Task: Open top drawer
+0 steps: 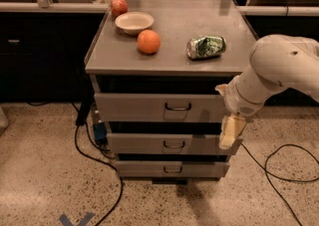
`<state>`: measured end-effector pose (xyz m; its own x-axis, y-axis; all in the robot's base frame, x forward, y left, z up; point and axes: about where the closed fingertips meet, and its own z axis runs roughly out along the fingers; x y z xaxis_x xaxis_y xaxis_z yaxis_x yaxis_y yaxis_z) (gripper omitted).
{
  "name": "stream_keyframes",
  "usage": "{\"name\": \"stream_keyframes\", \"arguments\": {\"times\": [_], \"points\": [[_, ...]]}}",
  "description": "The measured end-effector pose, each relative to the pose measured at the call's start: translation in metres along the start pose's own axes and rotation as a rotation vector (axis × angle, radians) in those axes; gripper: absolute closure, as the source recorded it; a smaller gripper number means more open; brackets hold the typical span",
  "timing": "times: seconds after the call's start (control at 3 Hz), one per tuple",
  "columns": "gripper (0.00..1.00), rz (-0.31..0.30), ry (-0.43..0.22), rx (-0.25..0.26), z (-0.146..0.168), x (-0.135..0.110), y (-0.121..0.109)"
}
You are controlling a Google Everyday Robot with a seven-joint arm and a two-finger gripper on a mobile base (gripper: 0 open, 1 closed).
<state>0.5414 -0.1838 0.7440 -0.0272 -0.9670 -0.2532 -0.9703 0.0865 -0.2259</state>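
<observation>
Grey metal cabinet (174, 26) w/ three drawers, seen from the front and a bit above. The top drawer (134, 106), the widest and tallest grey metal front, sits right under the cabinet's flat top, w/ a dark gap above its upper edge. A small dark wire loop handle (178, 106) sits at its centre. Below it come a narrower grey middle drawer (144, 144) and a bottom drawer (144, 169), each w/ a similar handle.

The white robot arm (279, 65) comes in from the right. Its cream-coloured gripper (232, 133) hangs pointing down at the cabinet's right front edge, just below the top drawer's right corner and in front of the middle drawer's right end, well apart from the loop handle. It is fully open, and nothing shows in its hold.

On the cabinet top there is a red apple (118, 6) at the back left, touching or just beside a shallow white bowl (134, 22). A round orange (148, 41) is nearer the front, and a crushed green can (206, 47) lies on its side to the right.

Speckled floor (40, 170) has black cables (84, 145) left of the cabinet (another loops at right) and a blue tape cross (77, 218) near the bottom edge.
</observation>
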Motion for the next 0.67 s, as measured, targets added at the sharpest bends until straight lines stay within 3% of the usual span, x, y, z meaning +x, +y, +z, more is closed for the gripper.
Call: {"name": "stream_keyframes", "arguments": {"times": [0.67], "points": [[0.00, -0.004, -0.016, 0.001, 0.042, 0.001, -0.002]]}}
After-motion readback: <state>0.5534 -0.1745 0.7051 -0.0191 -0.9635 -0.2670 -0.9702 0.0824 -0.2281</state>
